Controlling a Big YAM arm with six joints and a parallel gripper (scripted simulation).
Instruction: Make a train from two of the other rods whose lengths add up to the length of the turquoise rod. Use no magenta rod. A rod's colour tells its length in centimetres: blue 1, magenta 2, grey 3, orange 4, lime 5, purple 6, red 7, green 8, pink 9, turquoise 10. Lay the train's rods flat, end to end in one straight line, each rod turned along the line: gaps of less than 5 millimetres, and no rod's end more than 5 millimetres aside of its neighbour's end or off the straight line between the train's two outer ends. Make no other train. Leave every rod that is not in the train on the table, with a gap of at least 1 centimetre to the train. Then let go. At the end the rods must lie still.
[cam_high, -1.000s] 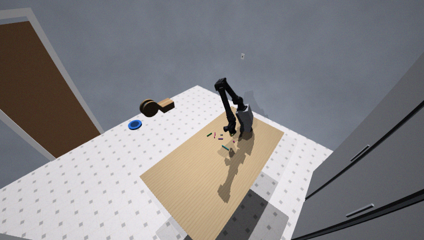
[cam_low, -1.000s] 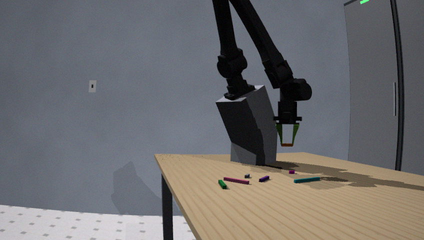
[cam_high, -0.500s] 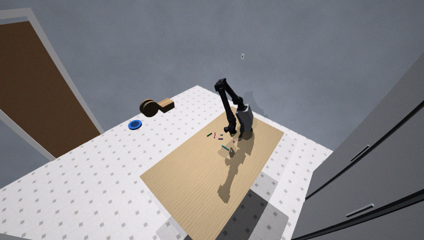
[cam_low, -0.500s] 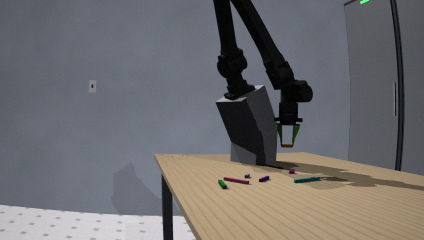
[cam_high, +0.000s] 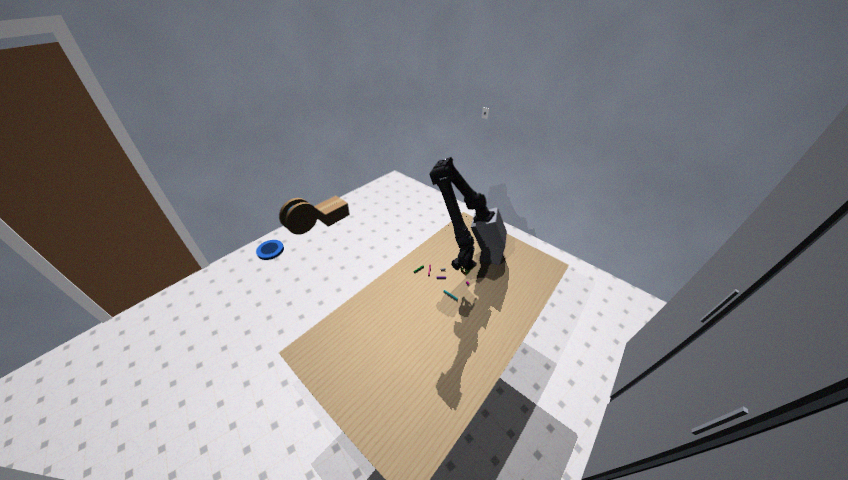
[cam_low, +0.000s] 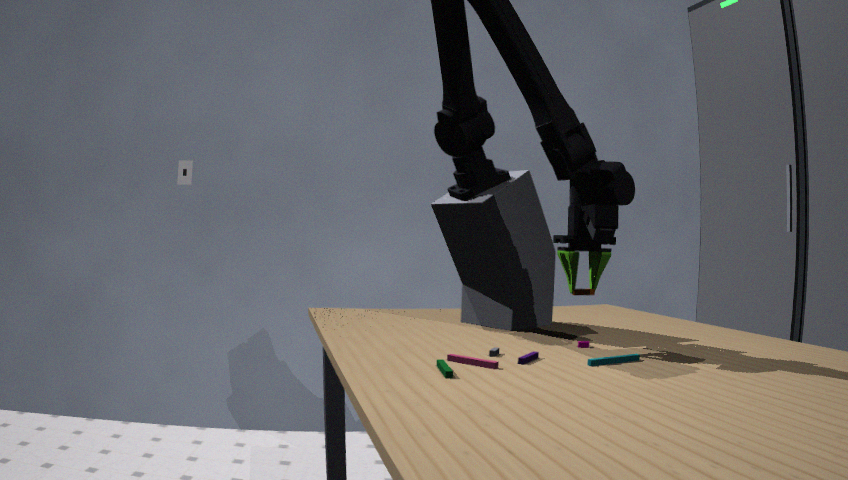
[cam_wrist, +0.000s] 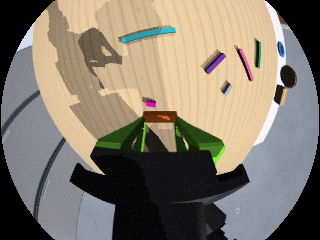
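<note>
My gripper (cam_low: 583, 292) (cam_wrist: 159, 119) is shut on the orange rod (cam_low: 580, 292) (cam_wrist: 153, 117), held lengthwise between the fingertips, well above the table. On the table lie the turquoise rod (cam_high: 450, 295) (cam_low: 614, 360) (cam_wrist: 148, 34), the purple rod (cam_high: 440, 277) (cam_low: 527, 358) (cam_wrist: 215, 63), the grey rod (cam_low: 493, 352) (cam_wrist: 226, 88), the pink rod (cam_high: 429, 270) (cam_low: 472, 361) (cam_wrist: 245, 64), the green rod (cam_high: 418, 269) (cam_low: 444, 368) (cam_wrist: 258, 54) and the magenta rod (cam_high: 467, 283) (cam_low: 583, 344) (cam_wrist: 151, 104). All lie apart from each other.
The arm's grey base block (cam_high: 491, 234) (cam_low: 505, 255) stands on the wooden table (cam_high: 368, 356) (cam_low: 535, 428) behind the rods. The green and pink rods lie nearest the table's side edge. The arm's shadow falls beside the turquoise rod.
</note>
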